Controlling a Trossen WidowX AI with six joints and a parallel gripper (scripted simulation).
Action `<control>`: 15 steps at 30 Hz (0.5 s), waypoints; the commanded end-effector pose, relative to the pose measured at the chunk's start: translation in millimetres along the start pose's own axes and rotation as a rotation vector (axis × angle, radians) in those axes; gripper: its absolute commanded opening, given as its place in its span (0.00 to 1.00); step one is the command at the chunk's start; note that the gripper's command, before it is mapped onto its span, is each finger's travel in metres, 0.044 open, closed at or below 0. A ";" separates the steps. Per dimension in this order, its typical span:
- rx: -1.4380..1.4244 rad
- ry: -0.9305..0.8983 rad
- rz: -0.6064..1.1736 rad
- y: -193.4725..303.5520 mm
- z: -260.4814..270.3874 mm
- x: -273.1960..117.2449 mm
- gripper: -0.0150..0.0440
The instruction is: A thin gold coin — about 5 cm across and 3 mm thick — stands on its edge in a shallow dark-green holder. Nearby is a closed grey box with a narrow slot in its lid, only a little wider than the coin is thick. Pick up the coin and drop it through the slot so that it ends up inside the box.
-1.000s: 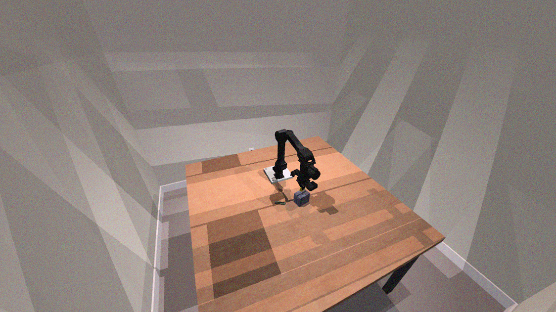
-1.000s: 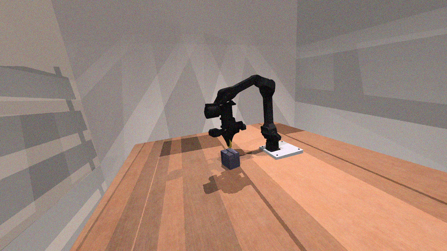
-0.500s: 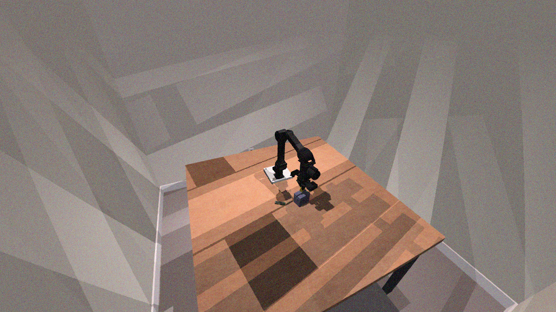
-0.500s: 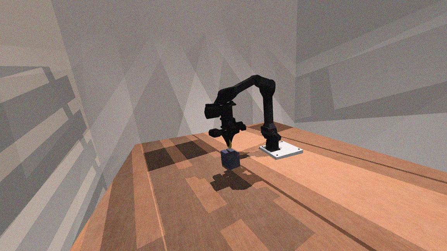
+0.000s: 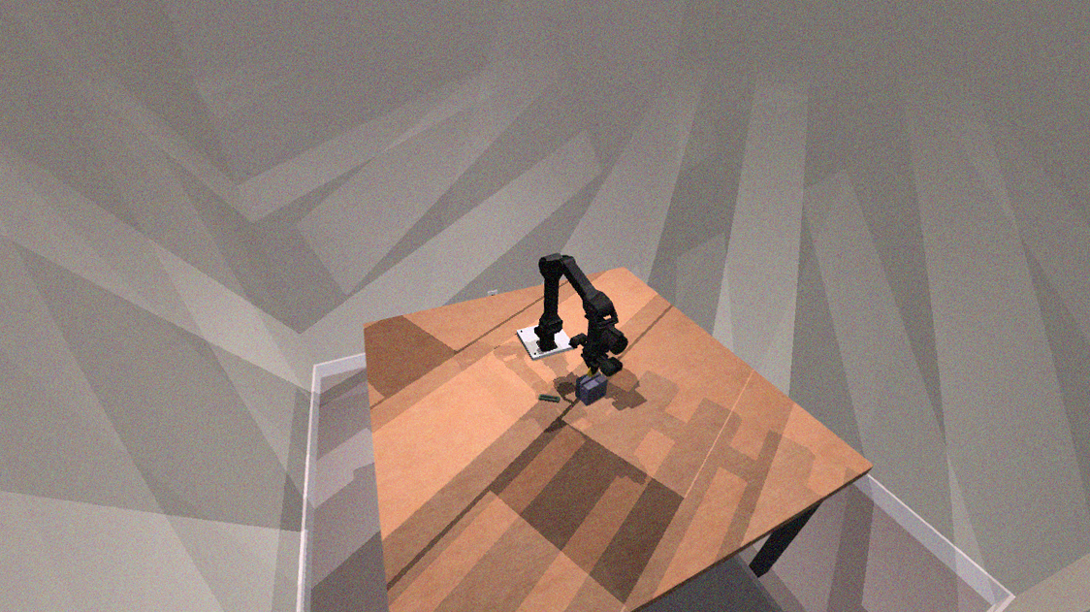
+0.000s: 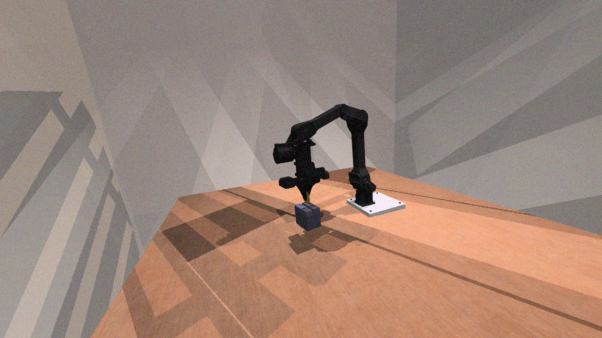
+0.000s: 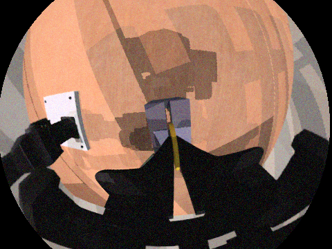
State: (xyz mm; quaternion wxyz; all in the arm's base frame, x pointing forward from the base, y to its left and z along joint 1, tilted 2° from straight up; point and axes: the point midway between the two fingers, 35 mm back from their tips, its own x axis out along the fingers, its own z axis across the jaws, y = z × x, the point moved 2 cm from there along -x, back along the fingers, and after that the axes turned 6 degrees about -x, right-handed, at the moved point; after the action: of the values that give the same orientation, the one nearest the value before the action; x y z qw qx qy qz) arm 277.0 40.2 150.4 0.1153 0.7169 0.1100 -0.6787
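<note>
Gold coin (image 7: 173, 145) held edge-on, hanging from the hand (image 7: 176, 168) directly above the grey box (image 7: 168, 117); lower rim appears lined up with the dark slot (image 7: 168, 113) in the lid, just short of it, or at its mouth: cannot tell which. Hand clenched on the coin. Dark-green holder (image 5: 548, 397) stands vacated on the worktop (image 6: 428, 269), beside the box. Pick-up done, carry done. Remaining, by my judgement: final alignment, lowering, release through the slot.
</note>
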 end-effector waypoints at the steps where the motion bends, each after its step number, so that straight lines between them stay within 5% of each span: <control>1: 0.004 -0.006 -0.001 0.0 1.1 3.5 0.25; 15: -0.002 -0.007 -0.001 -0.6 2.0 8.0 0.25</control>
State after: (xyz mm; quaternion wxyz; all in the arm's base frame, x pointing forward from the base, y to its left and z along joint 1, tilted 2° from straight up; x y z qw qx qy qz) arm 277.0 40.1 145.6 0.1153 0.7173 0.1100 -0.6783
